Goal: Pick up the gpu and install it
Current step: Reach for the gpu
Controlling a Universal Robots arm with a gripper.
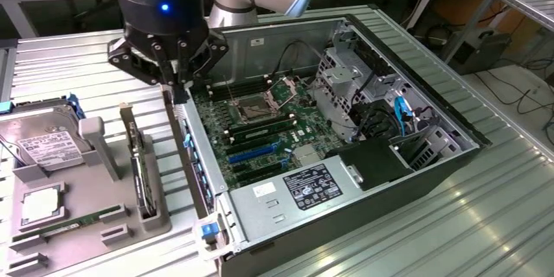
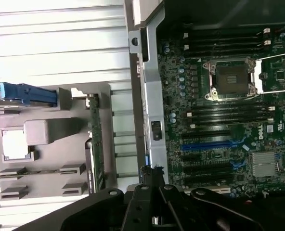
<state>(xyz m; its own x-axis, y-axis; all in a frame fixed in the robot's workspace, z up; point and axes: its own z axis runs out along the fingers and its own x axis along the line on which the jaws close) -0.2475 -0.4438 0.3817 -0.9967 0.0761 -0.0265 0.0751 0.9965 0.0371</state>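
The fingers (image 1: 178, 89) (image 2: 154, 177) are pressed together with nothing between them. They hang over the open case's (image 1: 277, 38) side wall (image 2: 149, 110), the wall that faces the grey holder (image 1: 104, 157) (image 2: 51, 130), and they touch neither. The gpu (image 1: 139, 160) (image 2: 95, 139) stands on edge in a slot along the holder's side nearest the case. Its silver bracket end points toward the arm, and it is just beside the case wall but apart from it. The fingers are near that bracket end, a little above it and off to the case side.

The holder lies at the surface's (image 1: 484, 225) (image 2: 60, 38) edge on the exterior view's left. It also carries a hard drive (image 1: 48, 144) with a white label and a green memory stick (image 1: 74, 224) standing on edge in its slots.

The case lies on its side in the middle of the surface with its motherboard (image 1: 259, 128) (image 2: 214, 134) exposed. On the board, a blue slot (image 1: 251, 152) (image 2: 205, 145) among the black ones is bare.
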